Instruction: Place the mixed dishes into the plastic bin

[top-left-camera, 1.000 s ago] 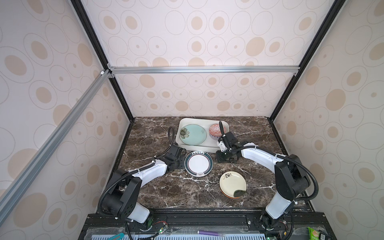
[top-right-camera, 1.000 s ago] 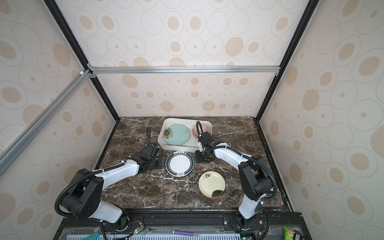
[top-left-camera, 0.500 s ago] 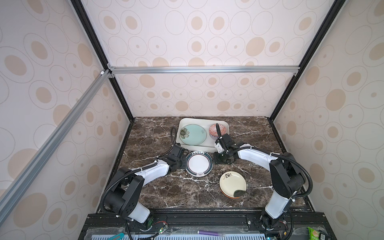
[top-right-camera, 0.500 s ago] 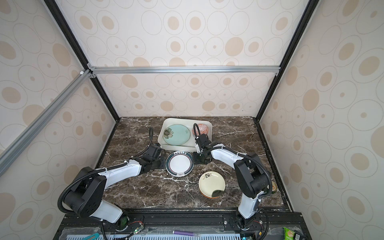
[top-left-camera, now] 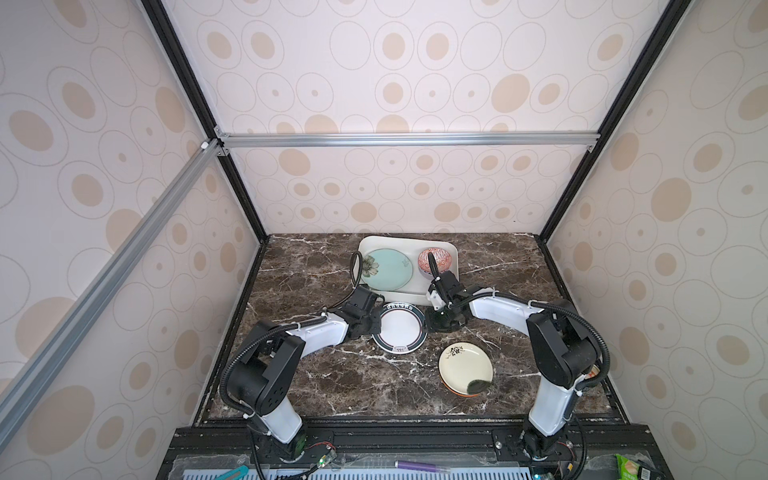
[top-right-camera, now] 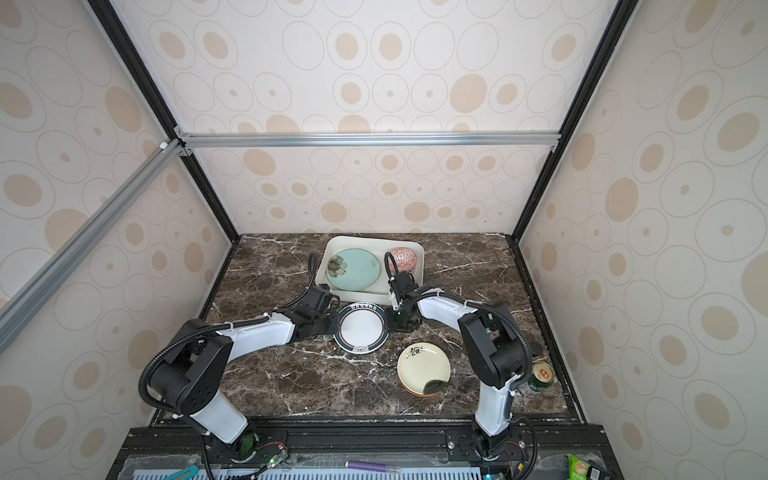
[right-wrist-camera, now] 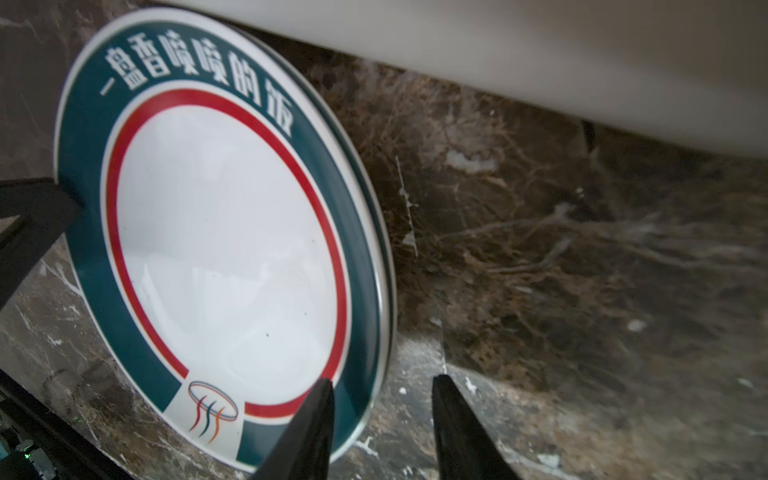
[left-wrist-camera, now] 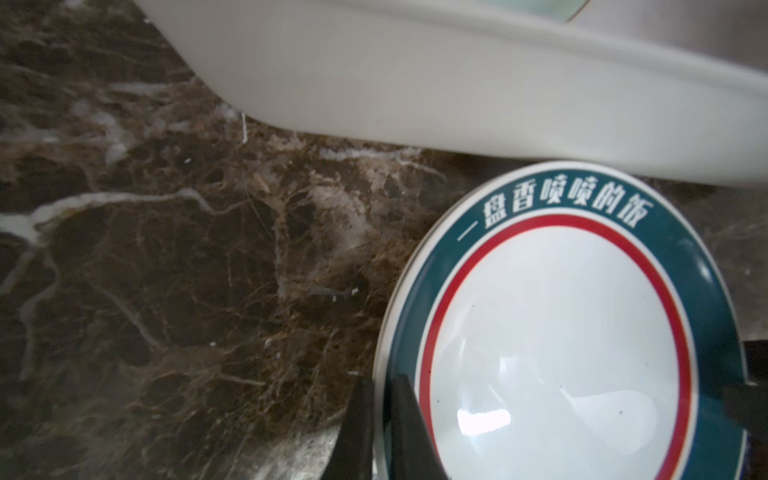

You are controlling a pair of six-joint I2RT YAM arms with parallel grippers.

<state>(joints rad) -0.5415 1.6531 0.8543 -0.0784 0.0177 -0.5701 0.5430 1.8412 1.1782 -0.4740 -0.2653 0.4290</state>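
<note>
Green-rimmed plate (top-left-camera: pixel 399 330) beside plastic bin (top-left-camera: pixel 405 297), left end effector (left-wrist-camera: pixel 383 380) clenched on its rim, right end effector (right-wrist-camera: pixel 382 378) released, straddling rim

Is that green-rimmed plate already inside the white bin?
No, the green-rimmed plate is outside the white bin, on the marble table beside its near wall.

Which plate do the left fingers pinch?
The white plate with the dark-green rim, beside the bin; the pale teal plate lies inside it, the cream floral plate sits untouched.
</note>
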